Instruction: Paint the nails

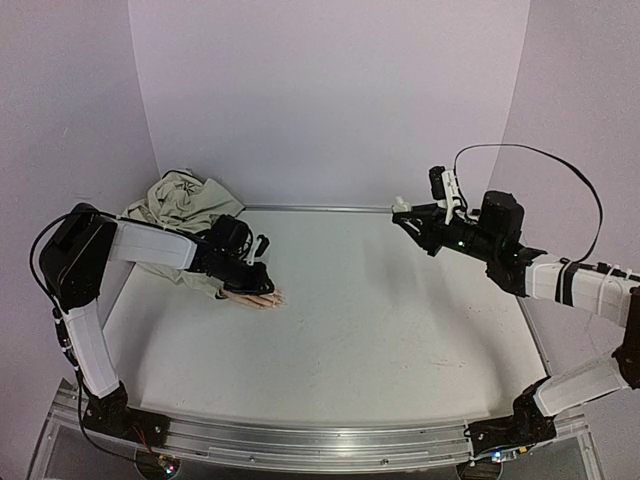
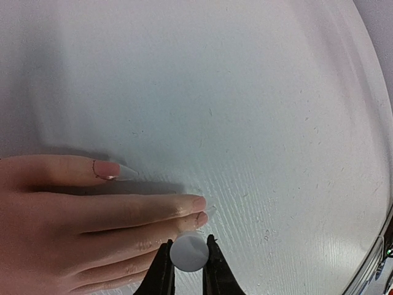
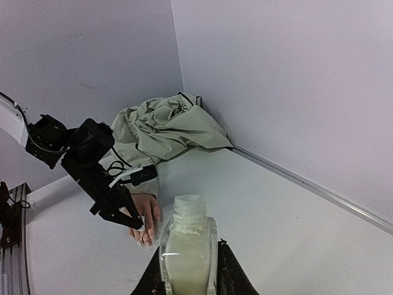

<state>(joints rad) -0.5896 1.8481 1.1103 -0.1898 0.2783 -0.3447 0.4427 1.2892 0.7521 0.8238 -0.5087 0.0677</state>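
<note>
From above, the left arm (image 1: 150, 245) reaches over a flesh-coloured mannequin hand (image 1: 258, 299) that lies flat on the white table (image 1: 380, 330), left of centre. Its left jaws sit low over the fingers. The hand's beige sleeve (image 1: 183, 203) is bunched up in the far left corner. The right arm (image 1: 560, 280) hangs well apart on the right, and its right jaws hold a small white bottle (image 1: 401, 206) up off the table.

In the left wrist view, the left jaws are pinching a round white cap (image 2: 189, 252) just above the fingertips. The nails (image 2: 200, 203) lie right beside the cap. The nail on the farthest finger is long and pointed, pinkish at its base and clear at its tip.

In the right wrist view, the right jaws are clamped on the sides of the bottle, which stands upright with its neck open and a pale liquid inside. Beyond it, the left jaws cover the mannequin hand in front of the crumpled sleeve.
</note>
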